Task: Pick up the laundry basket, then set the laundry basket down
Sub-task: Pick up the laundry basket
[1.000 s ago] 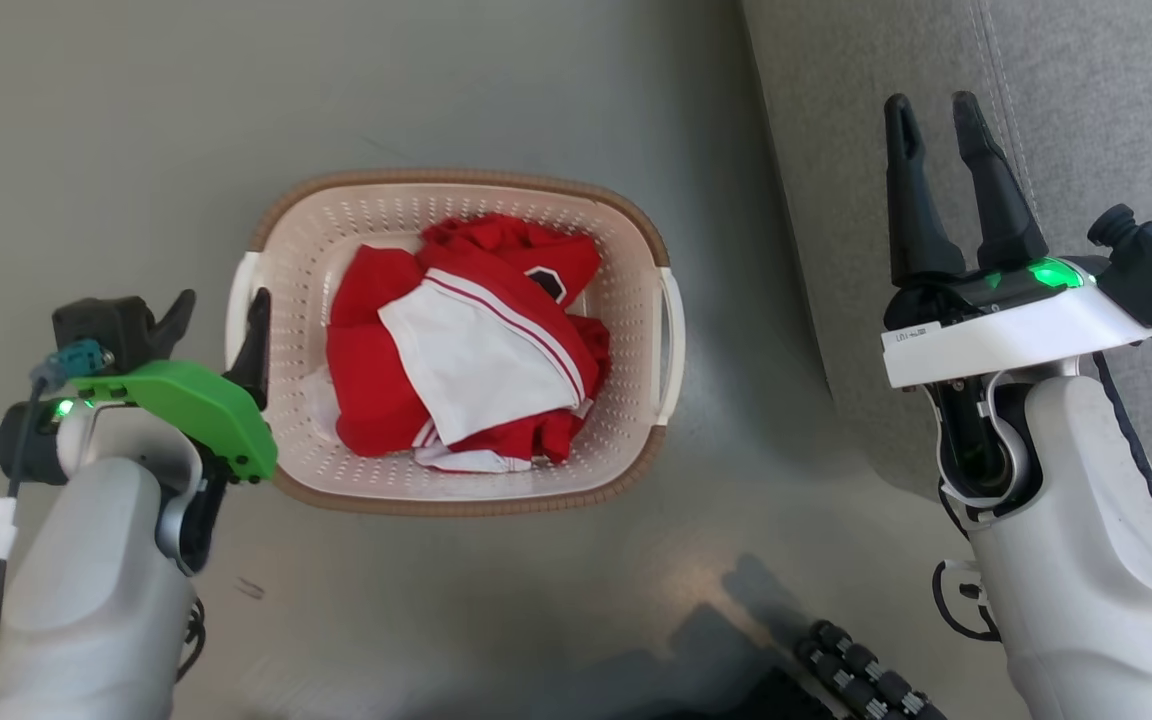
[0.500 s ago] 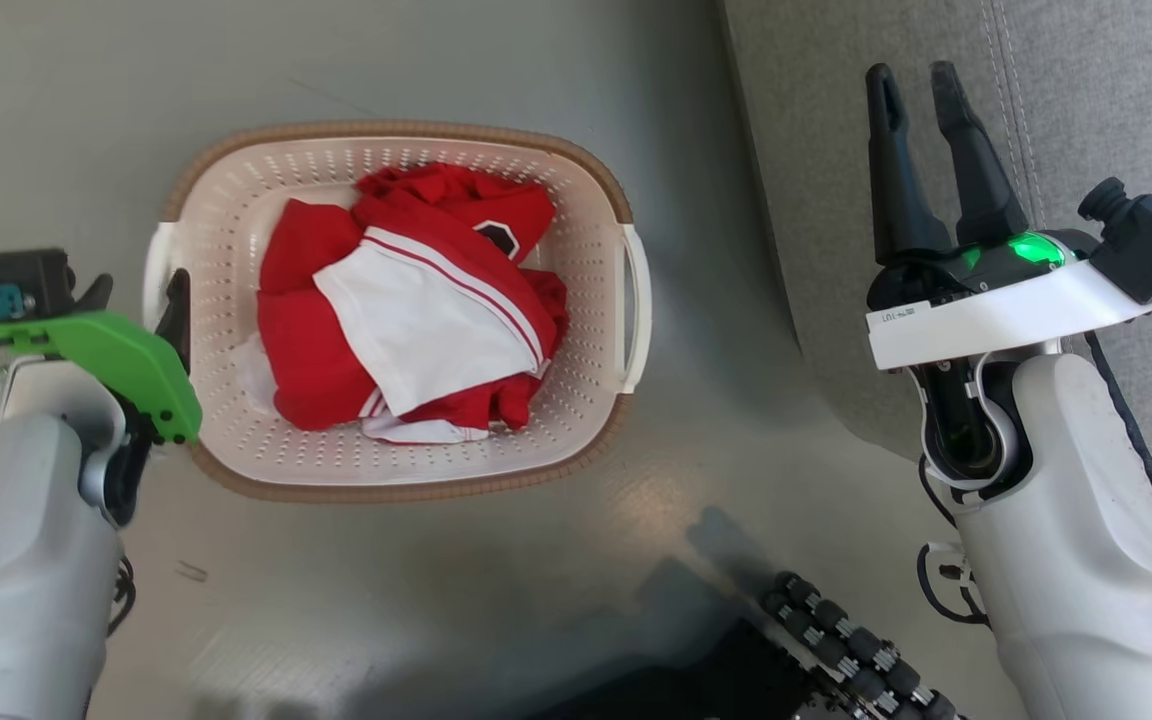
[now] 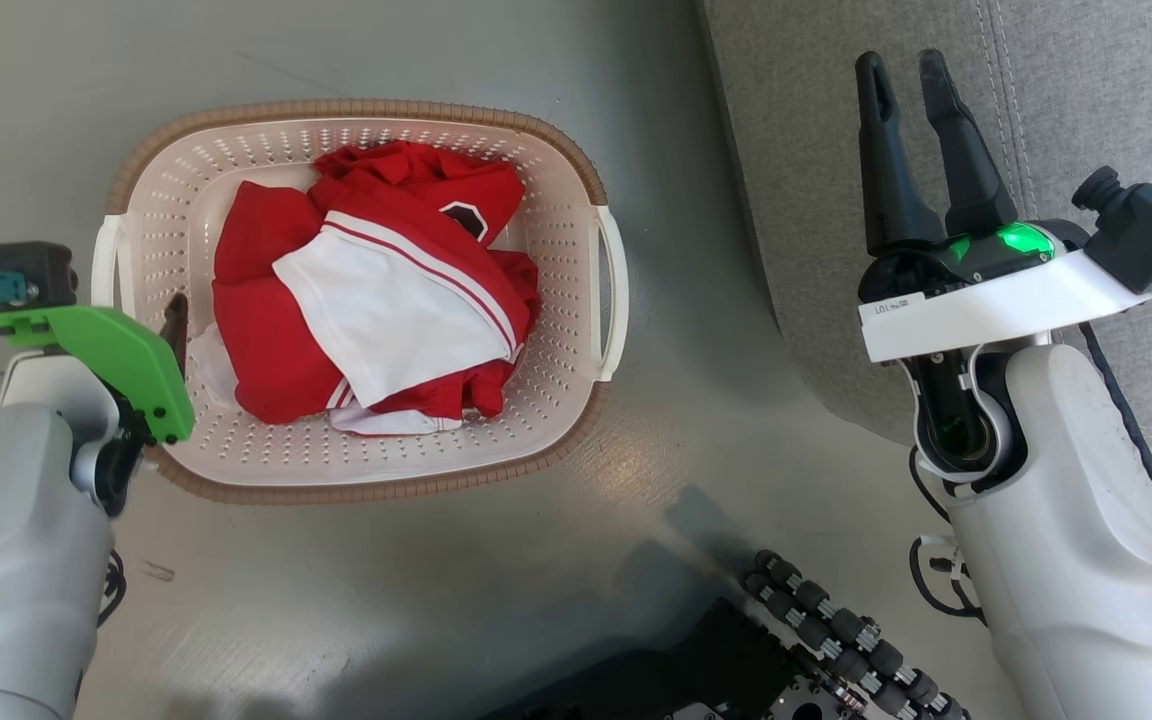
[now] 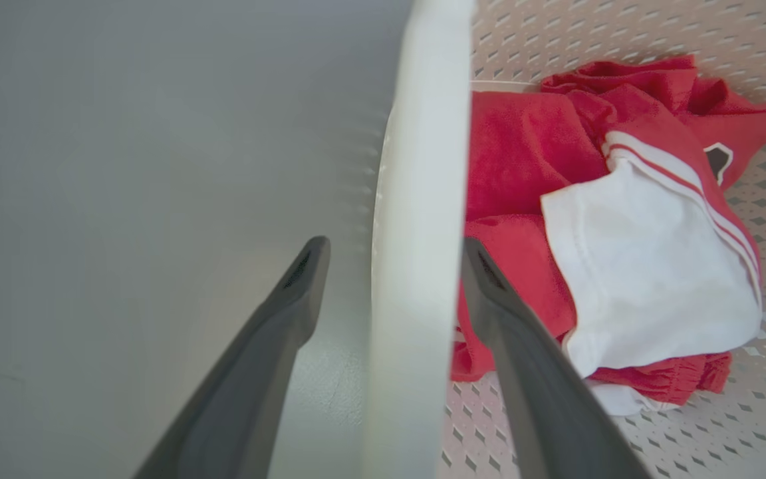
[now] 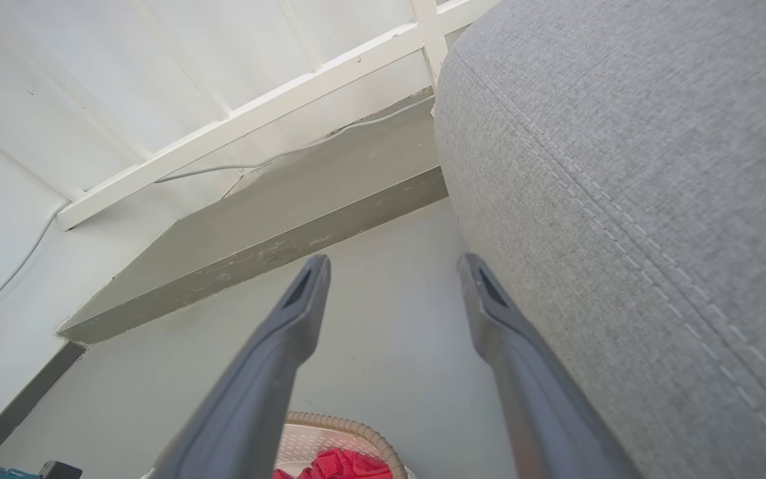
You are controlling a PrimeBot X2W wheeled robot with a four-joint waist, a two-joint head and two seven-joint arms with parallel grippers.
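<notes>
The laundry basket, cream with perforated walls and a brown rim, stands on the grey floor at centre left in the head view. It holds red and white clothes. My left gripper is open and straddles the basket's white left handle, with one finger outside the wall and one inside next to the clothes. The white right handle is free. My right gripper is open and empty, well to the right of the basket over the sofa's edge. The right wrist view catches the basket rim at its bottom edge.
A grey fabric sofa fills the right side, close to the basket's right handle. My dark base with a cable chain sits at the bottom. In the right wrist view, a low grey step and a white wall lie beyond.
The head view has shifted, so the basket now sits further left and higher in it. My left gripper stays astride the left handle. The right gripper stays open by the sofa.
</notes>
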